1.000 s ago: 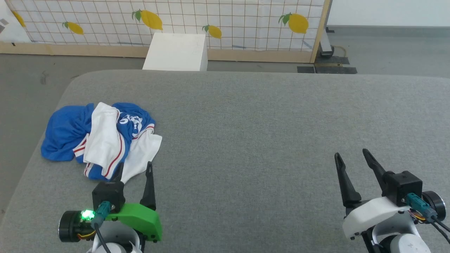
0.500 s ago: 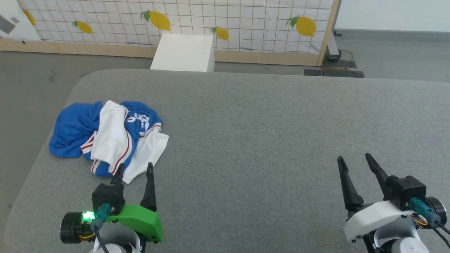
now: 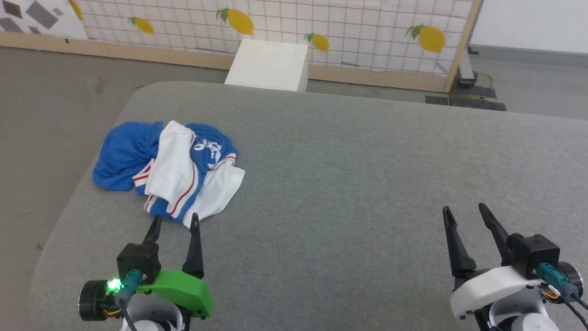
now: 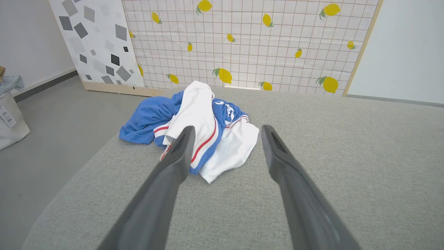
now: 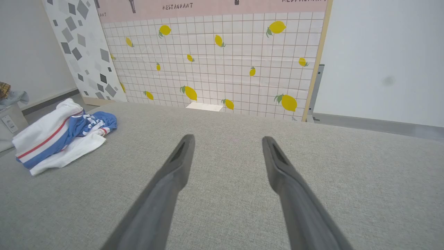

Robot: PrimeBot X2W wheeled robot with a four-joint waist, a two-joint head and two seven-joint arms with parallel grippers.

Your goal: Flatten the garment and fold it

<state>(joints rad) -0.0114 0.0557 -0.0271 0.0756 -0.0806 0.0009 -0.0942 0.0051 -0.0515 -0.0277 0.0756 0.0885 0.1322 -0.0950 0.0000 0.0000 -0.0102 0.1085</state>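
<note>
Grey pad [image 3: 344, 184], left fingers [image 3: 195, 243] apart (empty) near garment [image 3: 174, 170]

Ahead of left fingers: the crumpled garment [image 3: 170, 172] is lying just past the left gripper [image 3: 176, 219], blocking a straight reach.
Ahead of right fingers: the right gripper [image 3: 464, 209] is facing bare grey surface [image 3: 344, 184] running to the far edge.
Beyond that edge: a white box [image 3: 268, 64] is standing.
</note>
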